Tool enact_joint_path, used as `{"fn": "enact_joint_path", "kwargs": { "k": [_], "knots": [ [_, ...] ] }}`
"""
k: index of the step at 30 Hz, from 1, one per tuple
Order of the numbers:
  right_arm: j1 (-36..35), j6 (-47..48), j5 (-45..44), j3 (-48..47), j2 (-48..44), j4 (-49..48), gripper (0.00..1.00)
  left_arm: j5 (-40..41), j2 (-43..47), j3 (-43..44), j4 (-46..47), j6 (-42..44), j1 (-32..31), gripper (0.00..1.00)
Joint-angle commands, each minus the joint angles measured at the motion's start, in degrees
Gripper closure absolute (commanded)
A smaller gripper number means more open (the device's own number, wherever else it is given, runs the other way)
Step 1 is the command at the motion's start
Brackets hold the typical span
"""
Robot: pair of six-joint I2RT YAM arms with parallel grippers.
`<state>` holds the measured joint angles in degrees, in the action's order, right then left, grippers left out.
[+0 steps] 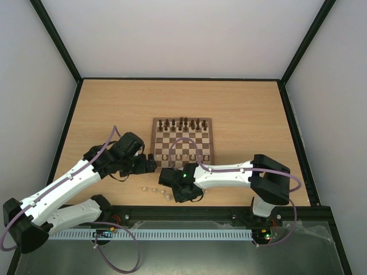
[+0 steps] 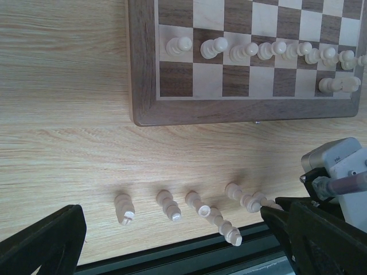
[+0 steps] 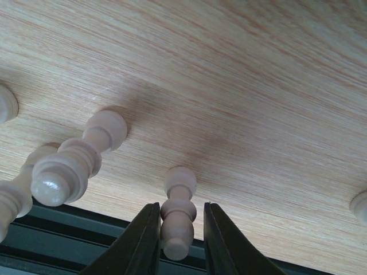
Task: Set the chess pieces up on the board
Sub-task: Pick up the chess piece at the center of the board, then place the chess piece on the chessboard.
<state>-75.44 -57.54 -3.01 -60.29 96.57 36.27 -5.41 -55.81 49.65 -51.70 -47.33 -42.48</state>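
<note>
The board (image 1: pixel 211 150) has the dark chess pieces (image 1: pixel 182 123) along its far rows and cream pieces (image 1: pixel 182 156) on its near rows. Several loose cream pieces (image 2: pixel 168 205) lie or stand on the table in front of the board. My right gripper (image 3: pixel 179 205) is low over the table, with its jaws either side of one upright cream piece (image 3: pixel 179 189). The left jaw is at the piece and a small gap shows at the right jaw. My left gripper (image 2: pixel 172 252) is wide open and empty above the loose pieces, near the board's near-left corner (image 2: pixel 143 117).
A black rail (image 2: pixel 189 255) runs along the table's near edge, just in front of the loose pieces. Two taller cream pieces (image 3: pixel 74 163) stand just left of my right gripper. My right gripper's body (image 2: pixel 338 172) is close on the right in the left wrist view.
</note>
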Motion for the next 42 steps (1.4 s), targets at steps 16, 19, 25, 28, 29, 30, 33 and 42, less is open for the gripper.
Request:
{"fn": "enact_joint_path", "kwargs": {
  "k": [16,19,25,28,29,30,33,42],
  "knots": [
    [1.4,0.9,-4.7,-4.8,-4.3,9.3,0.87,-0.2,-0.6,0.1,0.2,0.6,-0.3,0.01],
    [2.4,1.4,-4.7,-5.1,-5.5,10.8,0.87,-0.3,-0.6,-0.4,1.1,0.7,-0.2,0.01],
    [3.4,1.8,-4.7,-5.2,-7.4,12.3,0.87,-0.4,-1.6,0.2,1.4,1.2,-0.2,0.01],
    [3.5,1.8,-4.7,-5.1,-7.9,12.4,0.87,-0.4,-1.7,0.3,1.3,1.4,-0.1,0.01],
    [3.5,1.7,-4.6,-5.1,-8.0,12.3,0.87,-0.4,-1.7,0.3,1.3,1.4,-0.1,0.01],
    [3.5,1.6,-4.5,-5.2,-8.1,12.3,0.87,-0.4,-1.7,0.3,1.4,1.4,-0.1,0.01],
    [3.5,1.7,-4.3,-5.4,-8.3,12.3,0.87,-0.4,-1.8,0.4,1.5,1.4,-0.1,0.01],
    [3.8,2.2,-4.0,-6.5,-8.0,12.9,0.87,-0.1,-0.8,0.3,1.4,1.1,-0.1,0.01]
  ]
}}
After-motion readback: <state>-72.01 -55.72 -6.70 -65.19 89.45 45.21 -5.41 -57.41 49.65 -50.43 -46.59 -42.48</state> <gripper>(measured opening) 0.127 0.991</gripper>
